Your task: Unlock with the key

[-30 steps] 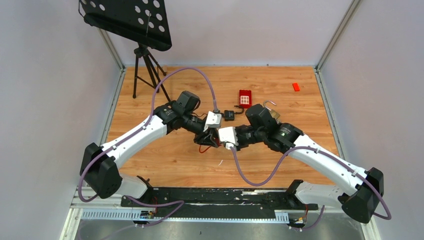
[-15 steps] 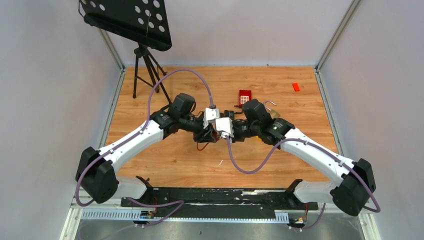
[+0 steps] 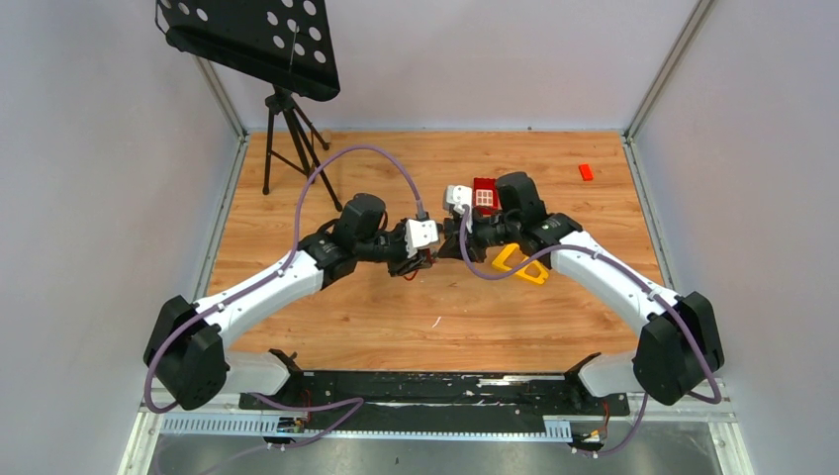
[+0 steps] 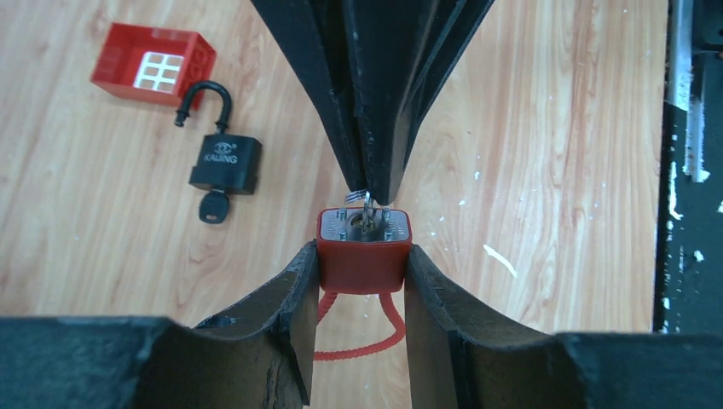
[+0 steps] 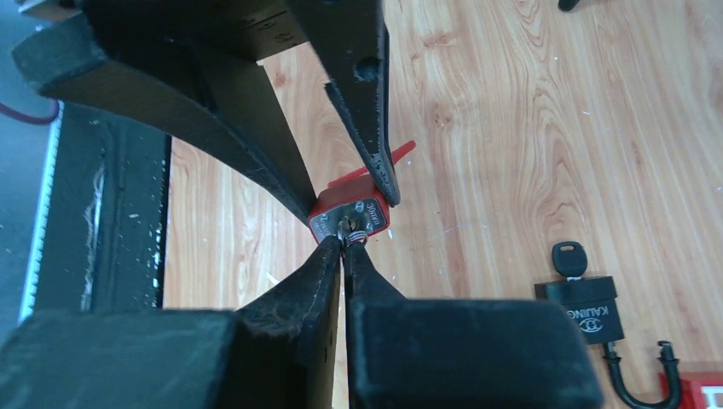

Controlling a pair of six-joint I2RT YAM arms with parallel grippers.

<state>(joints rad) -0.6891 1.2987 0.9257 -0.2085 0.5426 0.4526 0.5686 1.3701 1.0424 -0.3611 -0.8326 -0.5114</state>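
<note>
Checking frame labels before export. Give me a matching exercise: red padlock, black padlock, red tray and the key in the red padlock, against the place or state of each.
Things:
1. red padlock
2. black padlock
3. red tray
4. silver key

States:
A. flat on the table, shackle open
B. pinched by the right gripper
C. clamped in the jaws of the left gripper
D. on the table, untouched, white squares inside

Pairs: 1-C; 2-A; 3-D; 4-B
</note>
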